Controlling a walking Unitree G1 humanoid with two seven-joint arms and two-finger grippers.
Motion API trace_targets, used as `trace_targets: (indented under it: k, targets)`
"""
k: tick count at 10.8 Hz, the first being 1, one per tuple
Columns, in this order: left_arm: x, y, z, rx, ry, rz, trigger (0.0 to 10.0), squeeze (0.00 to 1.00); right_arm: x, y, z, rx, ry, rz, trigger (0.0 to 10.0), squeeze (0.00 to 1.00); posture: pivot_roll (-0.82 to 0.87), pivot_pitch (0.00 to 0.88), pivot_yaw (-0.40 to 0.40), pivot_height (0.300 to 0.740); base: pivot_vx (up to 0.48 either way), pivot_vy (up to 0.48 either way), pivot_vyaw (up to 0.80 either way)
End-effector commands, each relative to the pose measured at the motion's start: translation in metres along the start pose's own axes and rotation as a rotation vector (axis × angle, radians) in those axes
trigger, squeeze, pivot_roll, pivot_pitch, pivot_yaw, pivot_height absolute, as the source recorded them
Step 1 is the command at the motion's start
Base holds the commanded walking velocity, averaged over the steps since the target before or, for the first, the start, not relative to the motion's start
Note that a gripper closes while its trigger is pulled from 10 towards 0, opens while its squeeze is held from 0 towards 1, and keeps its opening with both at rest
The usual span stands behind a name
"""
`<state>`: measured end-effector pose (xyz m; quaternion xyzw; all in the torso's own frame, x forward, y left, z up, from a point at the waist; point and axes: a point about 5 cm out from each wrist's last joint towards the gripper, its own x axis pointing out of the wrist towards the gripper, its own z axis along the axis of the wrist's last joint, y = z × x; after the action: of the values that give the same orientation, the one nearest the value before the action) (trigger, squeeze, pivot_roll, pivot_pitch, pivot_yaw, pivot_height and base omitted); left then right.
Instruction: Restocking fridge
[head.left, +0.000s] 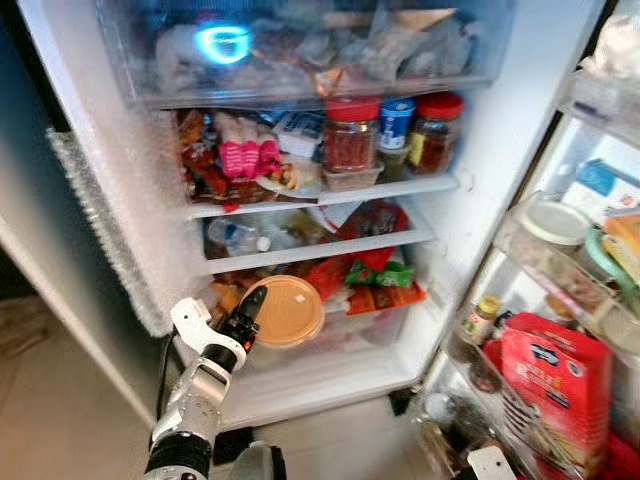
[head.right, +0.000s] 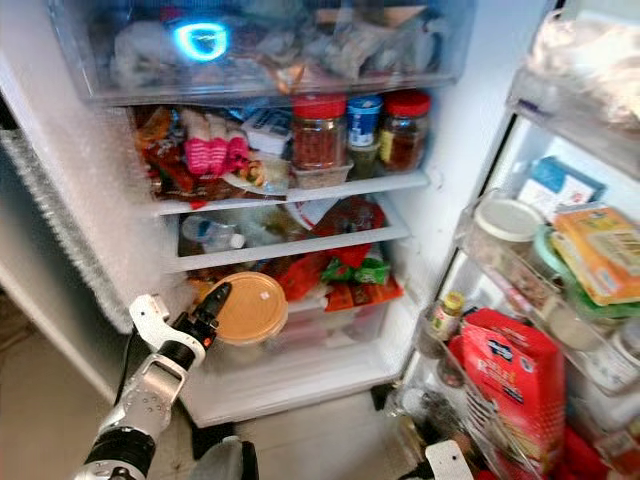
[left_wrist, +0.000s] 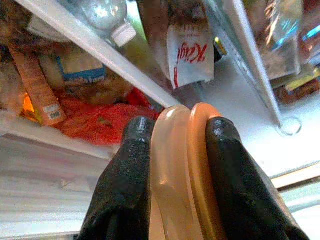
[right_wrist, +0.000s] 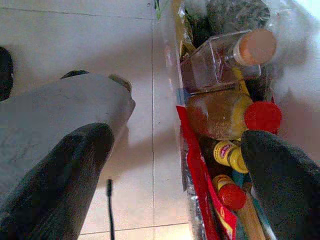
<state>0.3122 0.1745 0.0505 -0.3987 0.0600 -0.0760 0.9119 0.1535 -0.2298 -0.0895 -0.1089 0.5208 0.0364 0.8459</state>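
While the fridge (head.left: 500, 130) stands open with its shelves and door racks already crowded, the left tool (head.left: 252, 308) is clamped on a round tan container (head.left: 288, 311), its 2 black fingers (left_wrist: 131, 175) pressing the rim from either side, as the left wrist view shows. The container is held on edge in front of the lowest shelf (head.left: 330, 340), just before the red and green packets (head.left: 372, 272) stacked there, and I cannot tell whether it touches the shelf or any packet yet. So this item looks to be mid-delivery: carried to the fridge, not yet set down or let go.

Above, 3 jars (head.left: 392, 132) with red and blue lids stand on the upper shelf, and a water bottle (head.left: 236, 238) lies on the middle one. The right tool (right_wrist: 175, 170) hangs low with its fingers wide apart and nothing between them, beside the door rack of sauce bottles (right_wrist: 230, 112) and above the tiled floor (right_wrist: 75, 40).

What is left, by my reading, is to find a free spot low in the fridge, settle the container flat, and release it. Whether more items wait to be stocked cannot be judged from here.
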Motion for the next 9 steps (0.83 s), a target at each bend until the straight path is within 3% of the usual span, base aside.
trace_targets:
  k: [1,9]
  targets:
    - [0.0045,-0.0063,-0.0053,0.018,0.027,-0.025,10.0,0.0,-0.0004,-0.0008,-0.0022,-0.005,0.012,0.006,10.0,0.0,-0.03,0.0,-0.026,0.646,0.285,0.0,0.0]
    - [0.0117,-0.0113,-0.009,0.028,0.053,-0.05,10.0,0.0,0.0005,0.0019,0.0013,-0.015,0.005,0.015,10.0,0.0,-0.02,0.0,-0.021,0.646,0.302,0.0,0.0]
